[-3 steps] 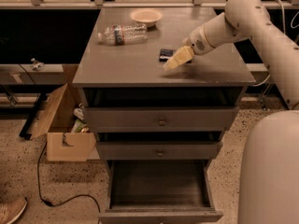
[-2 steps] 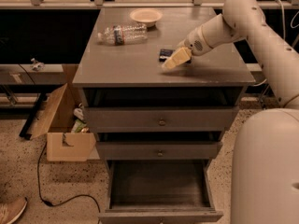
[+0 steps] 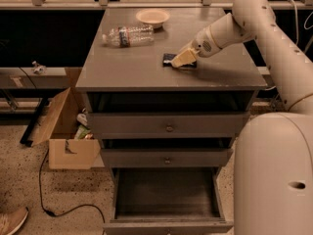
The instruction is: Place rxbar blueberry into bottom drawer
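Observation:
The rxbar blueberry [image 3: 169, 59] is a dark flat bar lying on the cabinet top, right of centre. Its left end and lower right edge show. My gripper [image 3: 183, 58] is down on the bar's right part and partly covers it, with the arm reaching in from the upper right. The bottom drawer [image 3: 166, 223] is pulled open below the two shut upper drawers, and its inside looks bare.
A clear plastic water bottle [image 3: 128, 35] lies on its side at the back left of the cabinet top [image 3: 127, 72]. A pale bowl [image 3: 152, 17] stands behind it. An open cardboard box [image 3: 66, 131] and a cable lie on the floor to the left. My base [image 3: 274, 175] stands at the right.
My gripper has shifted very slightly left along the bar. The bar has shifted slightly left and forward; the bottle and drawers have not moved.

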### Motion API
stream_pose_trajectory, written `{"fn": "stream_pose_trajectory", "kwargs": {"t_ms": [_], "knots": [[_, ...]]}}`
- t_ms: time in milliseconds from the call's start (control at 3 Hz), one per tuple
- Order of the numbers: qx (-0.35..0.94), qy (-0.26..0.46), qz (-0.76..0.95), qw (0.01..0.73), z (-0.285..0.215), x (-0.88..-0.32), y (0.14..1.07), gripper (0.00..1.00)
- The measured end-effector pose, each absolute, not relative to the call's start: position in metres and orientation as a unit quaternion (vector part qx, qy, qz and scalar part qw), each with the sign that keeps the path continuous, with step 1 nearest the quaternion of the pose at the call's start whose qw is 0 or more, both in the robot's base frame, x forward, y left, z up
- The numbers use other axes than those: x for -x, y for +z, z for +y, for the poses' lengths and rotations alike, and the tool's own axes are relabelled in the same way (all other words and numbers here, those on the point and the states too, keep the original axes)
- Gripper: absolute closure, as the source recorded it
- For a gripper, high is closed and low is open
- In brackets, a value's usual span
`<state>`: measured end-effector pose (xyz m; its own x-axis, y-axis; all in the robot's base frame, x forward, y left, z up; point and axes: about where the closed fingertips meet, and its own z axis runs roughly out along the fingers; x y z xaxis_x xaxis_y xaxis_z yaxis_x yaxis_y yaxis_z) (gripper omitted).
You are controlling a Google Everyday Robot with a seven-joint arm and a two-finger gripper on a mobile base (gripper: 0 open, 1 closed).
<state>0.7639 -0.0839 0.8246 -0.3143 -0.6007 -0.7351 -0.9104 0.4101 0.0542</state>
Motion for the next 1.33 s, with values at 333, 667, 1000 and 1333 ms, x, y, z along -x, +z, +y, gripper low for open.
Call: {"fn": "stream_pose_trajectory", "kwargs": {"t_ms": [333,667,1000,1333], "knots": [[0.486,0.241,0.772,0.332,-0.085,-0.761,0.831,0.85],[0.48,0.24,0.763,0.361,-0.088,-0.75,0.852,1.0],[0.474,0.229,0.755,0.393,-0.091,-0.722,0.88,1.0],[0.453,0.223,0.751,0.425,-0.095,-0.685,0.897,1.0]]}}
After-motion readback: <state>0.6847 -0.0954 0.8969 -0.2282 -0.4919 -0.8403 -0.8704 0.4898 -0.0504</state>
